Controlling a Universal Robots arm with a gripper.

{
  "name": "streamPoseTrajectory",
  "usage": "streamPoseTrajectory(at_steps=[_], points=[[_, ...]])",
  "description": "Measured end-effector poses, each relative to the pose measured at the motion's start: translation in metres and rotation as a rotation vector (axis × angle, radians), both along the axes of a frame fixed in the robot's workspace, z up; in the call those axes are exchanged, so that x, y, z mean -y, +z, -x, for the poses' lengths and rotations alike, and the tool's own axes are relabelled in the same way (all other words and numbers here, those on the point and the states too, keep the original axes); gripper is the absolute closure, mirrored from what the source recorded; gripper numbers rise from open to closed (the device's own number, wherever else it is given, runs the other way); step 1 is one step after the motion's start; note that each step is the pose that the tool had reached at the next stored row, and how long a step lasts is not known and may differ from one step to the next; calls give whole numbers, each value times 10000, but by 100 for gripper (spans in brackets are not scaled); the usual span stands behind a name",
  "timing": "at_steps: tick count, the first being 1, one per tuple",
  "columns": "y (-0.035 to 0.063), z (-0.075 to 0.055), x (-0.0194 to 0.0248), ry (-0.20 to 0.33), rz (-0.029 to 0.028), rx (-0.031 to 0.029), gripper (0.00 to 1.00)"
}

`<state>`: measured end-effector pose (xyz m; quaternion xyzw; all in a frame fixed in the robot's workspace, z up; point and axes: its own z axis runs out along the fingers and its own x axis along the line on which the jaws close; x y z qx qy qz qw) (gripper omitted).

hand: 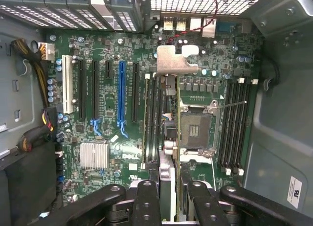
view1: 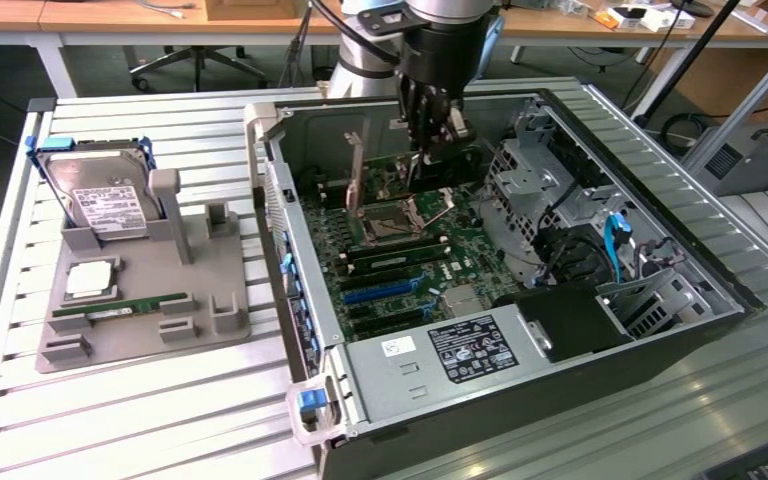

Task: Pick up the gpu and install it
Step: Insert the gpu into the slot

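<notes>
Claw (hand: pixel 168 196) first: its fingers (hand: pixel 146 201) are clamped on the gpu (hand: pixel 167 138), one to each flat side, so you have the card pinched edge-on between them. In the wrist view the card runs straight out from between the fingertips, its long axis ending at the silver bracket (hand: pixel 173 59), which is the end farthest from the claw. That bracket end points toward the perforated rear wall (hand: pixel 195 1) of the computer case (view1: pixel 704 280), and the card's thin edge faces the motherboard (hand: pixel 107 89) below it. You see the green board edge and a pale strip running alongside it. Seen in the exterior view, the claw (view1: pixel 427 135) hangs from the arm (view1: pixel 444 40) down into the open case, with the card held on edge above the motherboard, near the CPU socket (view1: pixel 394 222). Whether its lower edge touches the board cannot be told. The blue slot (hand: pixel 122 96) lies beside the card, apart from it. Outside the case, on the exterior view's left, a grey fixture (view1: pixel 144 300) holds a hard drive (view1: pixel 101 205) and a RAM stick (view1: pixel 124 308).
</notes>
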<state>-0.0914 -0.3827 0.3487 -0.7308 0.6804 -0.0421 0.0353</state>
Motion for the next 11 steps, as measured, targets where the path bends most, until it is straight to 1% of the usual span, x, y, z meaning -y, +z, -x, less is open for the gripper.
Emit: streamPoseTrajectory(at_steps=[11], points=[[-3,0,0,629,56,0,73]])
